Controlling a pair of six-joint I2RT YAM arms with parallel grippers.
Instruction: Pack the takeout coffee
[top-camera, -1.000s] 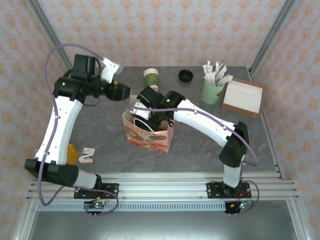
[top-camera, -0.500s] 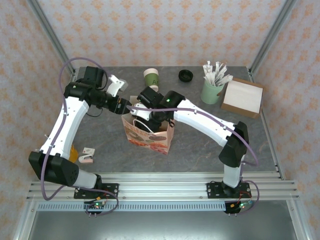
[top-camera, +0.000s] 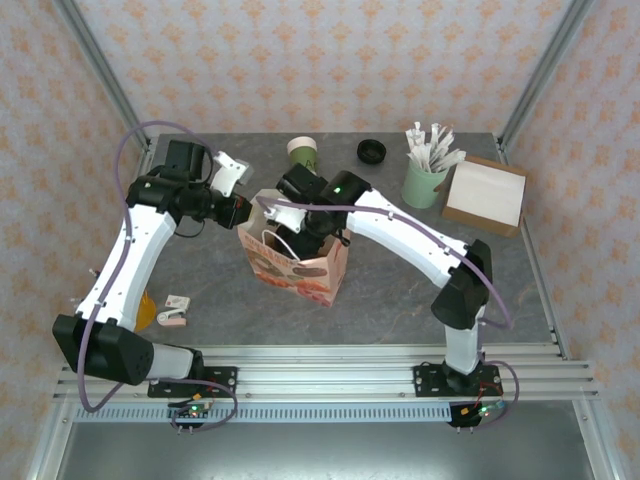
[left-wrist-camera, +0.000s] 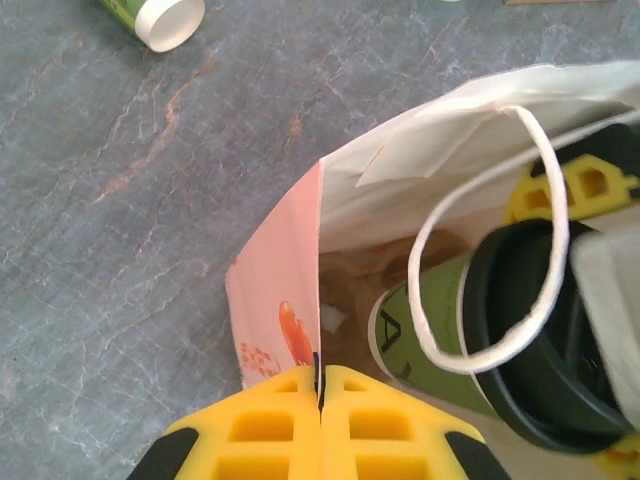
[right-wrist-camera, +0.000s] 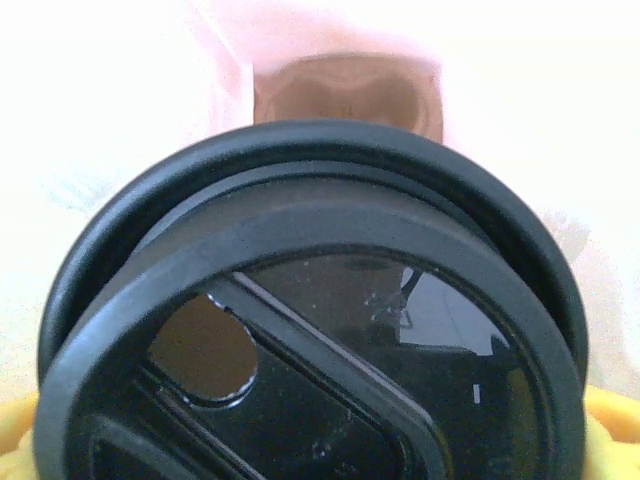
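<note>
The left jaws are pressing together on the top edge of the paper bag (left-wrist-camera: 275, 300), pinching one wall of it. The right jaws are reaching down into the bag's open mouth, gripping a takeout coffee cup (left-wrist-camera: 425, 340) at its sides; the cup is sitting inside the bag with its black lid (right-wrist-camera: 320, 330) on. The bag is standing upright mid-bench (top-camera: 400, 290). Farther back, a second cup (top-camera: 303, 152) is sitting unlidded, a loose black lid (top-camera: 371, 151) is lying apart to its right, and a mint-green cup (top-camera: 423, 183) of sticks is standing just beside a cardboard box (top-camera: 484, 193).

Left jaws together, right jaws wider.
</note>
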